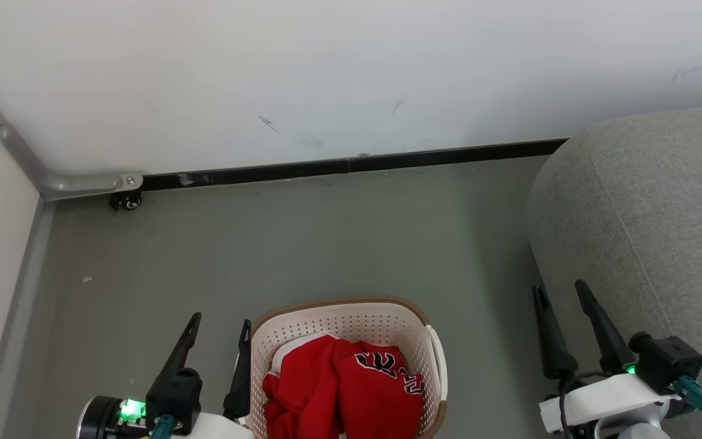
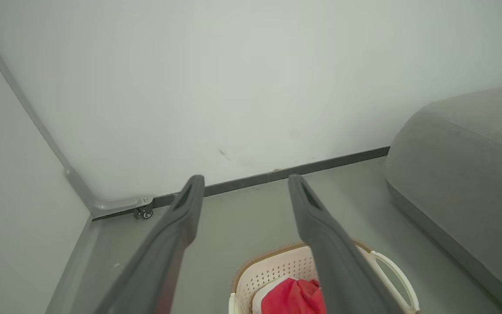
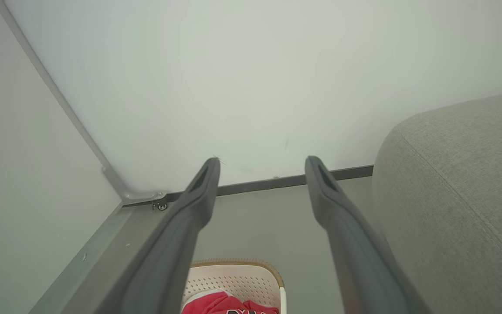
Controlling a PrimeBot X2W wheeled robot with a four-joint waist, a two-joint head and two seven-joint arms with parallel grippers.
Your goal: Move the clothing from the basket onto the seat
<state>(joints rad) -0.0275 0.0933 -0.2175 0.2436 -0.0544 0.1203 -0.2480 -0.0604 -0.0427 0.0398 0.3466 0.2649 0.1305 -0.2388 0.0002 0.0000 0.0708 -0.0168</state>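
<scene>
Down at the bottom edge of the head view, the cream perforated laundry basket [image 1: 351, 320] stands on the grey-green floor [image 1: 326, 244]. Its brown rim faces up and a white handle shows on its right side.

Inside the basket lies the red clothing [image 1: 320, 396], bunched in a loose heap. The fold toward the basket's right side bears black lettering [image 1: 387, 366] edged in white, and a strip of white trim shows at the heap's far-left edge.

Just left of the basket stand the left fingers [image 1: 181, 347], spread apart and holding nothing. The inner one is close against the basket's left wall, but I cannot tell whether it touches. Well to the right of the basket, the right fingers [image 1: 599, 323] are likewise spread wide and empty, with their tips near the lower flank of the seat.

That grey woven sofa seat [image 1: 649, 213] rises to the right of the basket, apart from it, with a band of floor between them. Beyond the basket, a black baseboard [image 1: 387, 162] runs along the foot of the white wall [image 1: 326, 73]. Far to the basket's left, in the corner, a small black caster [image 1: 127, 201] sits under a grey metal bracket [image 1: 83, 183].
</scene>
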